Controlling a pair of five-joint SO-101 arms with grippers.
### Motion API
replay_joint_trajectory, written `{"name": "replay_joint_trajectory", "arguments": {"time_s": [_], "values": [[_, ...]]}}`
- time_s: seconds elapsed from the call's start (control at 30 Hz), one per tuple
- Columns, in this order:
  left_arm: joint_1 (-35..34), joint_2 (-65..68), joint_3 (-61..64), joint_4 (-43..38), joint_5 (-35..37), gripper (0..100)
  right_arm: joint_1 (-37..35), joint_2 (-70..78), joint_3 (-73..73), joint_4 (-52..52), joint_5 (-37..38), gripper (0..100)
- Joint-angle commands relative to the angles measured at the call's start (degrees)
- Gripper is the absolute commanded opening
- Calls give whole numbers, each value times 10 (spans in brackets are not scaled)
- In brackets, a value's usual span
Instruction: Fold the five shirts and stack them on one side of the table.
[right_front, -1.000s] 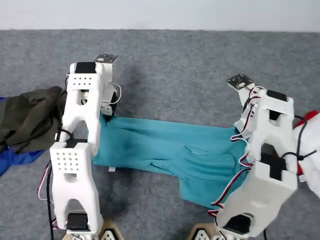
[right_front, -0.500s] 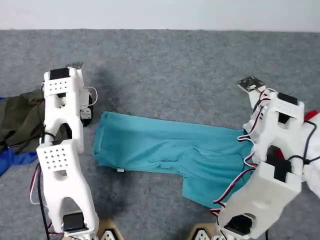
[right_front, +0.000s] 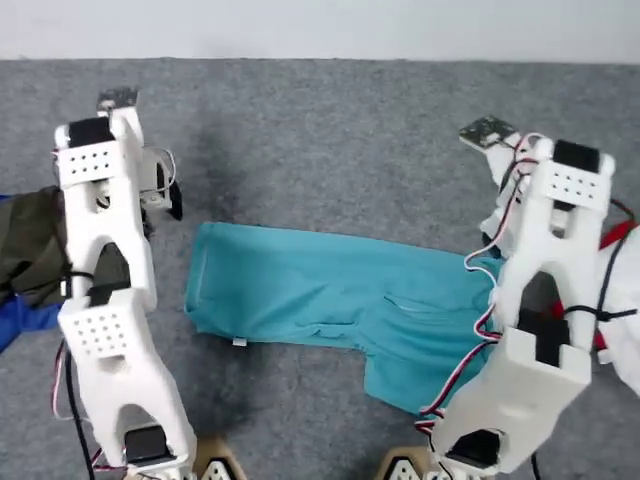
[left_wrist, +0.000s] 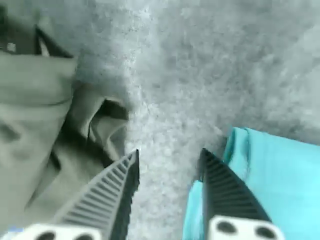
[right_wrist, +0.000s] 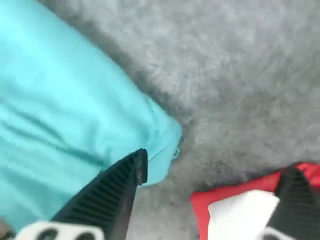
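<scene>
I found both spread and empty: left tool (left_wrist: 169, 167) between olive shirt (left_wrist: 35, 115) and teal shirt (right_front: 330, 295), right tool (right_wrist: 217, 172) at the teal shirt's right edge.

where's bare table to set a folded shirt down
Widest bare patch: grey table beyond the teal shirt, between the two arms. A smaller strip lies between that shirt and the arm bases. Crowded: olive shirt at the left edge, red and white cloth at the right.
</scene>
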Motion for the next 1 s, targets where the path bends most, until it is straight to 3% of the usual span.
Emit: {"name": "replay_joint_trajectory", "arguments": {"time_s": [0.0,0.17,0.3,0.57,0.67,0.83,0.97], "values": [[0,-125,54,19,4,201,-22,-44,-42,91,25,427],[-1,-233,198,19,3,201,-13,-115,26,127,76,426],[1,-288,270,19,3,201,-6,-212,181,122,142,395],[0,-317,295,19,3,194,-4,-348,484,-45,169,45],[2,-318,295,19,3,194,-4,-364,523,-116,168,83],[3,-318,295,19,5,194,-7,-364,522,-129,170,250],[3,-318,295,19,5,194,-7,-364,525,-149,170,255]]}}
